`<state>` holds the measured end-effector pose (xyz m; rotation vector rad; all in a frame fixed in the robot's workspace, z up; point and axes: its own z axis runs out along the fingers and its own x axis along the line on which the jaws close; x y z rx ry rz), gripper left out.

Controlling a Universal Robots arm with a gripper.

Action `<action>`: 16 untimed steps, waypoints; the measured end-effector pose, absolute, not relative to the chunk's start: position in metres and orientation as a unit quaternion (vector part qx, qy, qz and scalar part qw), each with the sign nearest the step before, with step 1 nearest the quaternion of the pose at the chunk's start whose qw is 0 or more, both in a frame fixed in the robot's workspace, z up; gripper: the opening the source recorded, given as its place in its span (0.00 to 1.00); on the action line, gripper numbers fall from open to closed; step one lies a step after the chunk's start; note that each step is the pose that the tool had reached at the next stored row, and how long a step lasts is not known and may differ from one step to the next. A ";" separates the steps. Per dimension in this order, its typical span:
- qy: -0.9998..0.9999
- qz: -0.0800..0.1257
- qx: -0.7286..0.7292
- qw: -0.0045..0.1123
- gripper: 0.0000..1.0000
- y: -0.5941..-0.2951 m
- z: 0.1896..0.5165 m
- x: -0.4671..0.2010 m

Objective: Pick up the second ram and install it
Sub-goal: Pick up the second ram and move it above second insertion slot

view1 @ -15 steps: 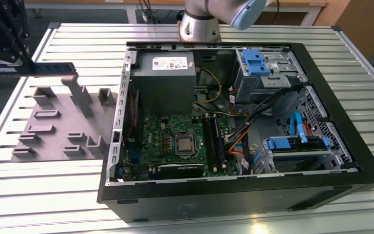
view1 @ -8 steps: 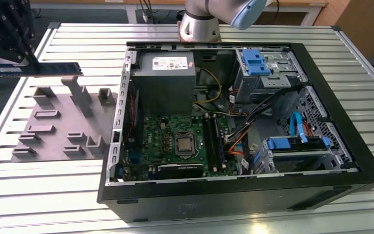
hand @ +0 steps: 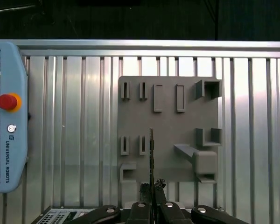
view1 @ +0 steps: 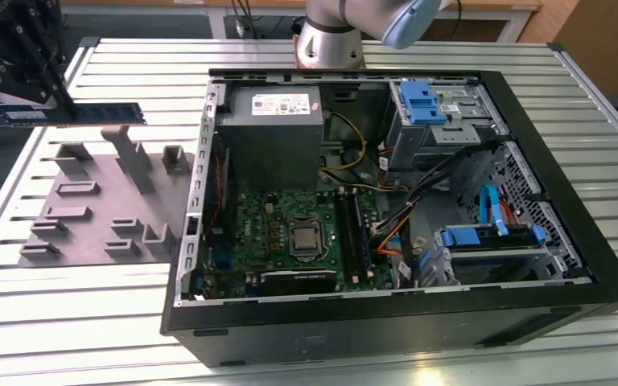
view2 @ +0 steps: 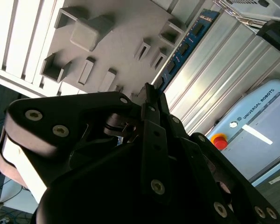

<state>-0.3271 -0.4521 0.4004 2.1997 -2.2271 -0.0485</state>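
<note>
Clamping the second ram (view1: 105, 113) mid-length between narrow-set jaws of the gripper (hand: 151, 190); seemingly handling as light, stiff, fragile.

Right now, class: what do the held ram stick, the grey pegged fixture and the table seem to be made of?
The second ram: likely circuit-board laminate, blue, carrying dark chips. The grey fixture: probably plastic, matt and evenly grey, perhaps printed. The table: apparently aluminium, pale ribbed slats with a soft sheen.
</note>
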 end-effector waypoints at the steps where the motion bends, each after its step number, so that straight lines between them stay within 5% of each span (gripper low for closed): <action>1: -0.711 -0.015 0.703 0.005 0.14 -0.452 0.400 -0.326; 16: -0.711 -0.015 0.703 0.006 0.14 -0.452 0.400 -0.309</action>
